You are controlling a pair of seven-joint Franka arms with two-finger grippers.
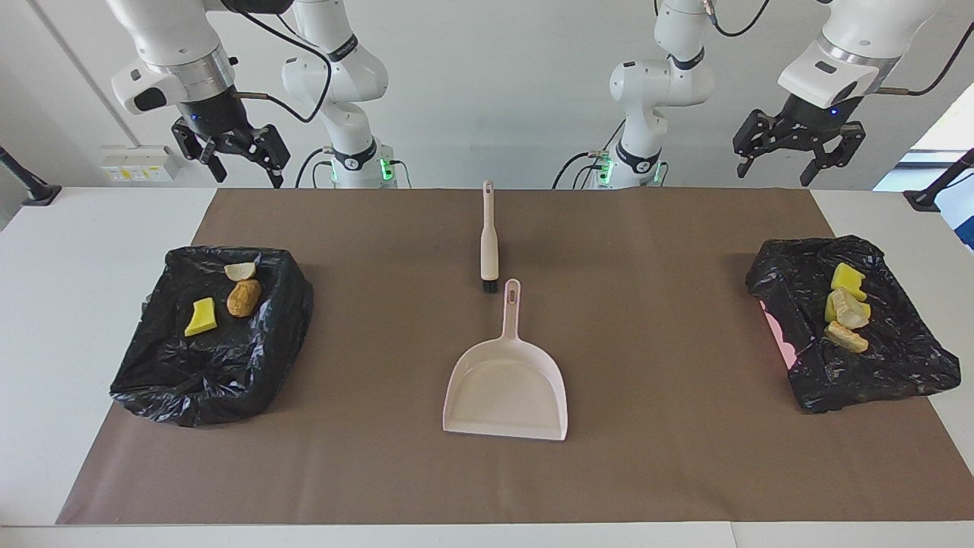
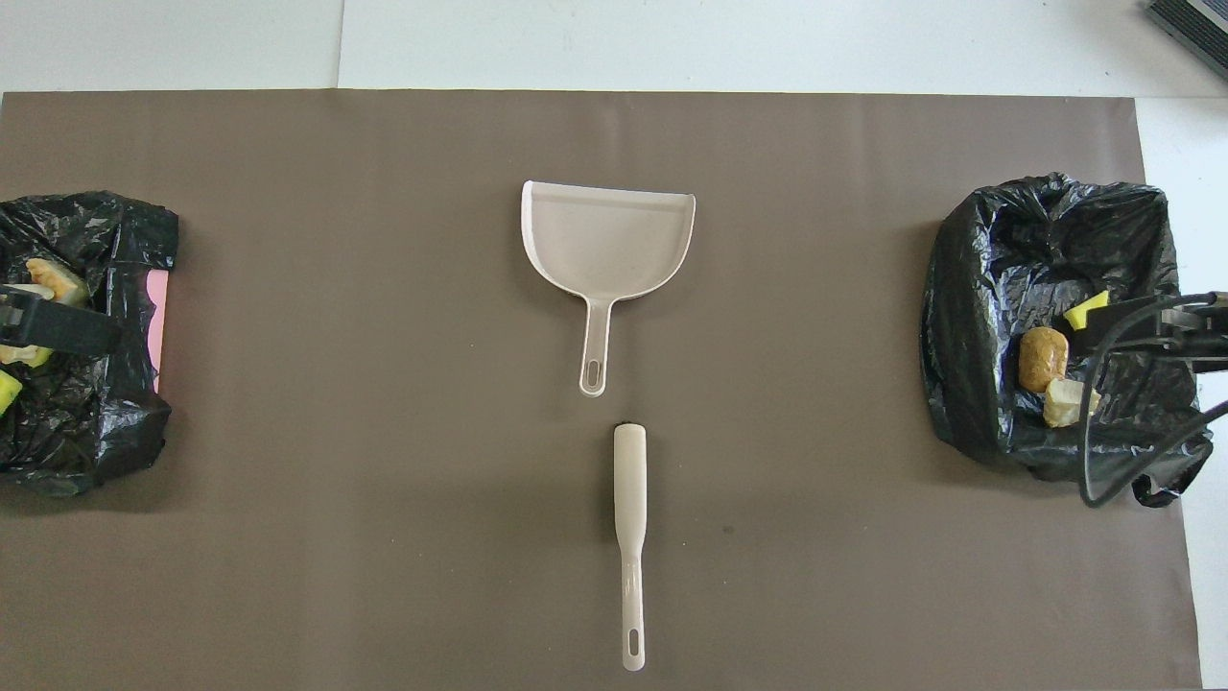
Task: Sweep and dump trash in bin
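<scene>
Trash [image 1: 201, 317] in black-lined bins [image 1: 251, 358] | brown mat [image 1: 654, 320], white table [image 1: 76, 251] | both grippers spread, empty

Bright, even daylight — soft faint shadows beside the bin bags [image 1: 221, 358], glints on black plastic, sharp focus throughout

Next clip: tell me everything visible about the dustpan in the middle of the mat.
The dustpan is pale cream, plastic-looking, with a wide shallow scoop, a raised rim on three sides and a straight open lip. Its slim handle has a slotted hanging hole at the end. It lies flat and empty on the brown mat, handle pointing toward the robots, lip away from them. The brush lies just nearer the robots, in line with the handle, with a small gap between them. Nothing but the mat touches the dustpan.
</scene>
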